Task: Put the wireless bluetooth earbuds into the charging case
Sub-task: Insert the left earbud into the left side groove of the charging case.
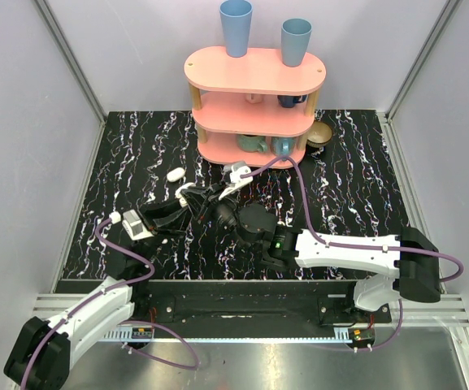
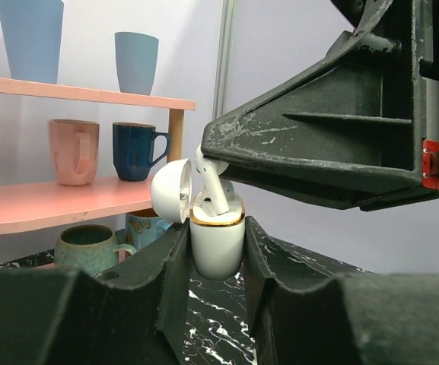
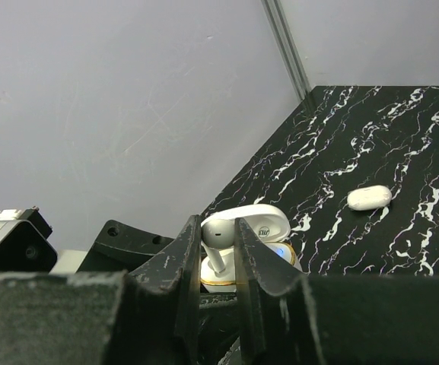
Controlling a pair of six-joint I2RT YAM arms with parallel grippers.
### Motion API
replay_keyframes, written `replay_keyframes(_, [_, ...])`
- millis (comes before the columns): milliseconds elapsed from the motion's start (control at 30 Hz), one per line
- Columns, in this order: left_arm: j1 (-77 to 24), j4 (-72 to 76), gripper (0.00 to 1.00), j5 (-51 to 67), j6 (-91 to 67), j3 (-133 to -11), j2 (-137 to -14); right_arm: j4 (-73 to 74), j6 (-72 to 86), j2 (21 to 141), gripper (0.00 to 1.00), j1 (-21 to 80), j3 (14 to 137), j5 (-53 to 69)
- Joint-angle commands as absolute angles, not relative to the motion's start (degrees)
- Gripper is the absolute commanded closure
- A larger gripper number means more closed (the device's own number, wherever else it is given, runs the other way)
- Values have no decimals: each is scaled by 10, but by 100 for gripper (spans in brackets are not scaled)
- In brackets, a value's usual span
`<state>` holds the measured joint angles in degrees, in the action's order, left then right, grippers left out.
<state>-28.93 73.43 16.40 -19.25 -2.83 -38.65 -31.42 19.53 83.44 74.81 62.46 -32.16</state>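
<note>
Left wrist view, left to right: pink shelf (image 2: 67,205) with two blue cups (image 2: 30,38) on its top tier. A pink mug (image 2: 73,150) and a dark blue mug (image 2: 135,150) stand on the middle tier, and a green mug (image 2: 90,247) on the lowest.

Centre: the left tool (image 2: 216,262) is clamped on the white case (image 2: 217,236), one finger on each side. The case is upright and just above the black marbled table (image 3: 371,137). Its lid (image 2: 170,190) is swung open to the left, and a gold rim shows at the opening.

One white earbud (image 2: 213,194) stands tilted in the opening, lower end inside, head above the rim.

Right: the right tool (image 3: 217,243) comes in over the case. Its two fingers are closed on the earbud's head, as the right wrist view shows.

Further right in that view, a small white oval piece (image 3: 369,197) lies flat on the table, well apart from the case and near the shelf's foot. Can't tell what it is.

The top view shows both tools meeting at mid-table in front of the shelf. The case is mostly hidden between them.
</note>
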Motion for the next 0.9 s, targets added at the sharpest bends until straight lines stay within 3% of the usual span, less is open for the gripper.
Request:
replay_keyframes(0, [-292,834,100,156,-182,-9,-381,-325,203,841,100,753,643,-316])
replay_keyframes(867, [-292,842,100,117,-183,-2,-355,-333,206,846,100,767,611,-332])
